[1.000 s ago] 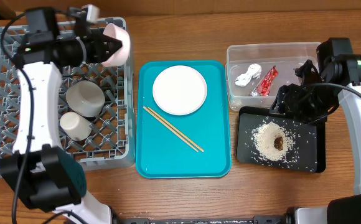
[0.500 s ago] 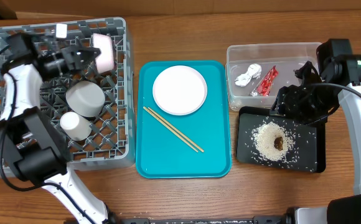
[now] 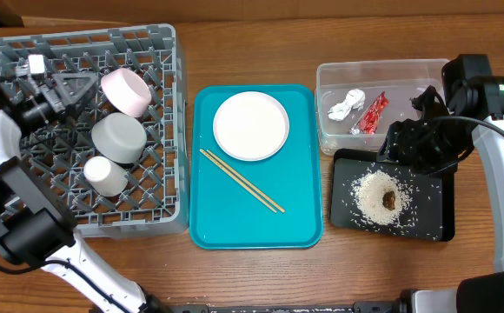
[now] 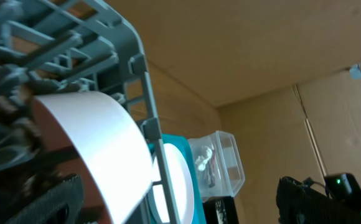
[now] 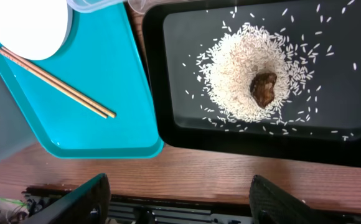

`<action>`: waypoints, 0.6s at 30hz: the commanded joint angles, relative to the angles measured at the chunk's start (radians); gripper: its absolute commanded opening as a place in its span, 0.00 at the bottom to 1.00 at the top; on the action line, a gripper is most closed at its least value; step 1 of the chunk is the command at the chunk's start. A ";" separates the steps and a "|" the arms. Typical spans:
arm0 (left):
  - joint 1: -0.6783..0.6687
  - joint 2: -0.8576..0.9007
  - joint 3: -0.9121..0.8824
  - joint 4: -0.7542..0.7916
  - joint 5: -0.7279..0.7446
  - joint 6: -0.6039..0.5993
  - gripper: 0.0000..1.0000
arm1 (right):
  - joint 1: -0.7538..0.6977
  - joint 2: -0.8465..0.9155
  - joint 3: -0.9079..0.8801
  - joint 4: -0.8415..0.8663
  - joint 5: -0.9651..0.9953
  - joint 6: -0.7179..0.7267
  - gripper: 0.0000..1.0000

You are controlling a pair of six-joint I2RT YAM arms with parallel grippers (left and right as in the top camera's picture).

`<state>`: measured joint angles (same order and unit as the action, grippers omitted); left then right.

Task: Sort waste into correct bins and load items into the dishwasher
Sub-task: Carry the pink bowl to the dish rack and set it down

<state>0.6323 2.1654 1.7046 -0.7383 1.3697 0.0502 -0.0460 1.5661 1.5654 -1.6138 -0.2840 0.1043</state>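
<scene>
The small pinkish bowl (image 3: 126, 91) lies tilted in the grey dishwasher rack (image 3: 181, 130), just past the spread tips of my left gripper (image 3: 91, 85), which is open. In the left wrist view the bowl (image 4: 93, 143) fills the space in front of one dark finger (image 4: 53, 199). The grey bowl (image 3: 117, 137) and white cup (image 3: 104, 174) also sit in the rack. My right gripper (image 5: 183, 199) hangs open and empty over the black tray (image 3: 434, 217), which holds rice (image 5: 246, 74) and a brown lump (image 5: 264, 87).
The teal tray (image 3: 235, 217) carries the white plate (image 3: 250, 126) and two chopsticks (image 3: 242, 180). The clear tub (image 3: 426, 69) behind the black tray holds a white tissue (image 3: 346, 106) and a red wrapper (image 3: 372, 113). Bare wooden tabletop surrounds them.
My left gripper carried the pinkish bowl leftward and down into the rack, then opened and drew back from it. The right arm has not moved.
</scene>
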 commanded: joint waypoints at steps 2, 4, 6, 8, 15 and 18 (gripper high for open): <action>0.029 -0.104 0.014 -0.030 0.004 -0.019 1.00 | -0.002 -0.019 0.022 -0.002 0.003 -0.001 0.73; 0.019 -0.160 0.014 -0.046 -0.040 -0.019 1.00 | -0.002 -0.019 0.022 -0.002 0.004 -0.001 0.73; -0.010 -0.243 0.014 -0.092 -0.153 -0.019 1.00 | -0.002 -0.019 0.022 -0.001 0.004 -0.001 0.73; -0.048 -0.308 0.014 -0.136 -0.267 -0.017 1.00 | -0.002 -0.019 0.022 -0.002 0.015 0.000 0.73; -0.397 -0.447 0.014 -0.305 -0.739 -0.066 1.00 | -0.002 -0.019 0.022 0.012 0.190 0.090 0.80; -0.576 -0.432 0.013 -0.350 -0.896 -0.134 1.00 | -0.002 -0.019 0.022 0.018 0.190 0.090 0.80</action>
<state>0.2138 1.7073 1.7210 -1.0592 0.7517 -0.0059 -0.0460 1.5661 1.5654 -1.6039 -0.1501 0.1646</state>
